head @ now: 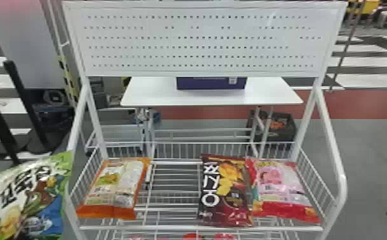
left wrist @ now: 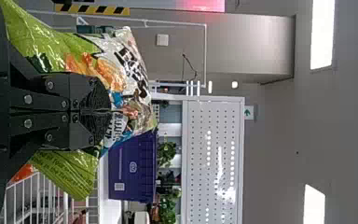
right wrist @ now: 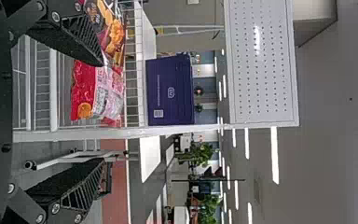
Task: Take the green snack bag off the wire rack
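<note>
Green snack bag [head: 31, 198] pinched in left tool [left wrist: 98, 111], fingers nearly together, beside wire rack [head: 157, 228].

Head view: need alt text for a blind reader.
The green snack bag is at the left, outside the white wire rack, which holds an orange bag at left and, at right, a dark brown bag beside a pink-and-red bag.

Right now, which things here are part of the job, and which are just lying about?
Part of the job:
green snack bag, held in the left gripper
wire rack

Lying about:
orange bag
brown bag
pink bag
purple box on white table
</note>
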Tool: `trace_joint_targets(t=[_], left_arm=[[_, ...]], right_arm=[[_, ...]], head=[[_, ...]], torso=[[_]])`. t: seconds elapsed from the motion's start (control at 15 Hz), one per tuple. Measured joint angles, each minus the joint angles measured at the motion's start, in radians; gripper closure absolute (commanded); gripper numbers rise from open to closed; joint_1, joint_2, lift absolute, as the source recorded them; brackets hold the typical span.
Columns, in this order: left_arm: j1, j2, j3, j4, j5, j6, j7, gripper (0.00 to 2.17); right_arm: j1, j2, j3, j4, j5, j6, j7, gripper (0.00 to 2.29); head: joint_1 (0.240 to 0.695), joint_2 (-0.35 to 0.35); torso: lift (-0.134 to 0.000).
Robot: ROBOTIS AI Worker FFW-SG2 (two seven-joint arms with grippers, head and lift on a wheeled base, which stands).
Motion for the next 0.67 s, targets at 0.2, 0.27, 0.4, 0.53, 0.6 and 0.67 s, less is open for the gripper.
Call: trace_joint_targets(t=[0.2, 0.27, 0.4, 0.53, 0.6, 0.67], left_arm=[[0.0, 0.0, 0.0, -0.002, 0.001, 0.002, -0.001, 1.7], [0.0, 0.0, 0.0, -0.002, 0.001, 0.004, -0.001, 1.7], [0.0, -0.001, 0.0, -0.002, 0.001, 0.009, -0.001, 1.7], [0.0, -0.002, 0.002, -0.002, 0.002, 0.012, -0.001, 1.7], [-0.001, -0.003, 0.003, -0.002, 0.004, 0.013, -0.001, 1.7], [-0.002, -0.003, 0.006, -0.002, 0.006, 0.014, -0.001, 1.7]], right_arm=[[0.002, -0.003, 0.0, -0.003, 0.0, 0.0, 0.0, 0.17], [0.003, -0.003, 0.0, -0.003, 0.0, 0.0, 0.0, 0.17], [0.003, -0.004, 0.0, -0.004, 0.0, 0.0, 0.0, 0.17], [0.003, -0.005, 0.0, -0.004, 0.0, 0.0, 0.0, 0.17], [0.002, -0.006, -0.001, -0.004, -0.001, 0.0, 0.0, 0.17], [0.001, -0.006, -0.001, -0.003, -0.001, 0.0, 0.0, 0.17]], head=[[0.499, 0.0], [0.499, 0.0], [0.499, 0.0], [0.499, 0.0], [0.499, 0.0], [0.499, 0.0]], torso=[[0.0], [0.0], [0.0], [0.0], [0.0], [0.0]])
